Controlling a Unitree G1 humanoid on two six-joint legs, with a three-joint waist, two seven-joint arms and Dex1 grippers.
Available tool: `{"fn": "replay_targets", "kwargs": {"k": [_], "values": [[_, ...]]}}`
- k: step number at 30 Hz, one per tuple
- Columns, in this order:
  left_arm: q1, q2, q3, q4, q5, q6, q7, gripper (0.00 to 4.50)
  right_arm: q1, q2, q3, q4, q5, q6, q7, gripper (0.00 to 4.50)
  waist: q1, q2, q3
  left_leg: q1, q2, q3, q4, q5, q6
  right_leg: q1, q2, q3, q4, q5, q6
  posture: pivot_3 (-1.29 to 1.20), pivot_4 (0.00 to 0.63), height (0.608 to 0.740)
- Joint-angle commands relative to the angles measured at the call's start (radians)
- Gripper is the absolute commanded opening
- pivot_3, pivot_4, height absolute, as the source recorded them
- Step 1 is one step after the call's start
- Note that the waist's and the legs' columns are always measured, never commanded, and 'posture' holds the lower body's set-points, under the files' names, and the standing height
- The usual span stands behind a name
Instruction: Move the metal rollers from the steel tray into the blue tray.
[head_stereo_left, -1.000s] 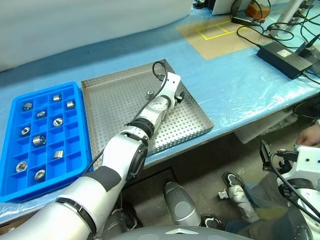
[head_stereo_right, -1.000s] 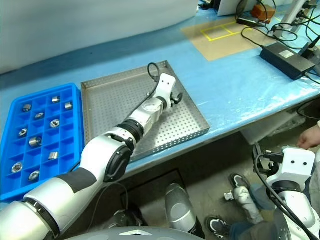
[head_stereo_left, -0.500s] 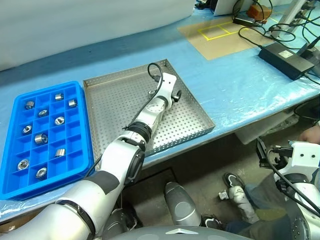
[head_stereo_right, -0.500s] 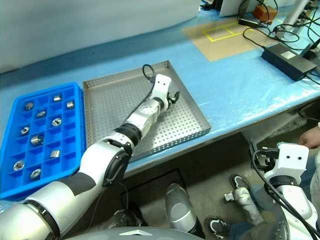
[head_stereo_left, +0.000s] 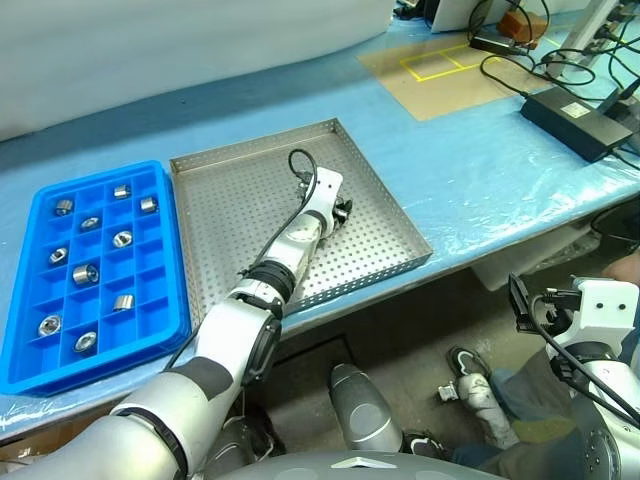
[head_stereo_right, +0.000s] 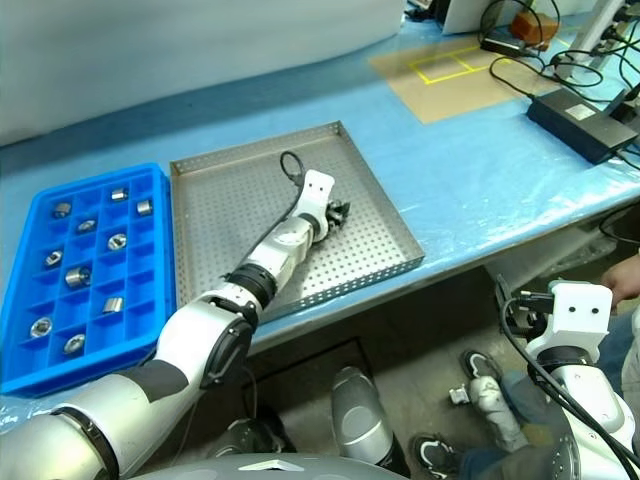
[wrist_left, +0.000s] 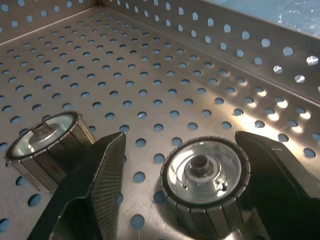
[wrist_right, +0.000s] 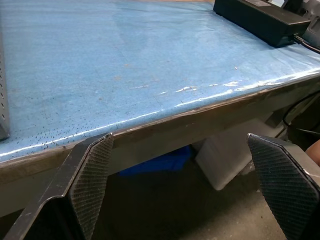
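Left gripper (wrist_left: 180, 165) standing part open, straddling one metal roller (wrist_left: 205, 175) without yet clamping it; fingers (wrist_left: 102, 180) lying just beside the roller on either side. Second roller (wrist_left: 45, 145) lying just beside, outside the jaws. Both resting on the perforated floor of the steel tray (head_stereo_left: 395, 215), toward its far right part. Right gripper (wrist_right: 185, 195) hanging wide open and empty, off the near edge of the bench, well apart from the work. Blue tray (head_stereo_left: 165, 300) sitting touching the steel tray's left rim, already holding ten rollers (head_stereo_left: 85, 273) in separate compartments. Judging progress: most transfers done, two rollers apparently remaining, pick of one pending.
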Motion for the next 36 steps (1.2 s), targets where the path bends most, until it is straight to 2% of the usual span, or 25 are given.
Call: {"fn": "replay_targets", "kwargs": {"k": [1, 4, 8, 17, 22, 26, 29, 32, 36], "values": [[0.002, -0.043, -0.02, 0.022, 0.012, 0.052, -0.026, 3.68, -0.005, -0.011, -0.007, -0.007, -0.007, -0.014, -0.001, 4.5, 0.0, 0.0, 0.0, 0.0, 0.0, 0.0, 0.0, 0.0, 0.0, 0.0, 0.0, 0.0, 0.0, 0.0, 0.0, -0.67, 0.15, 0.74], [-0.01, -0.047, -0.009, 0.027, -0.004, 0.06, -0.045, 3.08, -0.009, -0.013, -0.007, -0.01, -0.009, -0.012, -0.001, 4.5, -0.001, 0.0, -0.001, 0.002, -0.001, 0.0, 0.0, 0.0, 0.0, 0.003, -0.001, -0.001, -0.001, 0.0, 0.0, -0.68, 0.15, 0.74], [-0.019, -0.052, -0.005, 0.015, -0.01, 0.047, -0.048, 1.86, -0.009, -0.011, -0.014, 0.003, -0.01, -0.022, 0.0, 4.5, -0.001, 0.0, -0.001, 0.004, -0.001, 0.0, 0.0, -0.001, 0.0, 0.006, -0.002, -0.001, -0.001, 0.0, 0.0, -0.67, 0.15, 0.74], [-0.008, -0.037, 0.007, -0.017, -0.032, -0.008, -0.071, 1.86, -0.063, -0.021, 0.019, 0.033, -0.026, -0.022, 0.001, 4.5, 0.001, 0.0, -0.001, 0.003, -0.004, 0.0, 0.0, -0.003, -0.001, 0.006, -0.003, -0.001, -0.002, 0.0, 0.001, -0.61, 0.15, 0.74], [0.027, -0.062, 0.122, -0.204, -0.269, -0.049, -0.393, 1.86, -0.175, -0.069, 0.066, 0.143, -0.029, -0.034, 0.037, 4.5, 0.014, -0.002, 0.0, -0.001, -0.007, 0.0, 0.0, -0.001, 0.005, 0.002, -0.007, -0.001, -0.002, 0.0, 0.0, -0.5, 0.15, 0.74], [0.1, -0.055, 0.131, -0.375, -0.359, 0.002, -0.475, 1.86, -0.293, -0.106, 0.128, 0.263, -0.036, -0.057, 0.078, 4.5, 0.046, -0.003, 0.001, -0.002, -0.008, 0.0, 0.0, 0.0, 0.008, 0.0, -0.008, -0.001, 0.002, 0.0, 0.0, -0.39, 0.15, 0.74], [0.16, -0.022, 0.124, -0.474, -0.337, -0.02, -0.39, 1.86, -0.383, -0.122, 0.18, 0.356, -0.043, -0.078, 0.109, 4.5, 0.084, -0.003, 0.001, 0.0, -0.008, 0.0, 0.001, 0.001, 0.009, 0.001, -0.008, -0.002, 0.006, 0.0, 0.0, -0.28, 0.15, 0.74], [0.212, 0.051, 0.084, -0.526, -0.139, -0.073, -0.098, 1.86, -0.468, -0.133, 0.246, 0.445, -0.053, -0.099, 0.153, 4.5, 0.138, -0.004, 0.001, 0.0, -0.007, 0.0, 0.001, 0.002, 0.01, 0.001, -0.008, -0.003, 0.009, 0.0, 0.0, -0.2, 0.15, 0.74], [0.284, 0.097, 0.078, -0.68, -0.007, -0.013, 0.127, 1.86, -0.567, -0.145, 0.313, 0.564, -0.069, -0.135, 0.209, 4.5, 0.226, -0.005, 0.002, -0.003, -0.006, 0.0, 0.004, 0.004, 0.012, -0.003, -0.008, -0.002, 0.014, 0.0, 0.0, -0.09, 0.15, 0.74]]}}
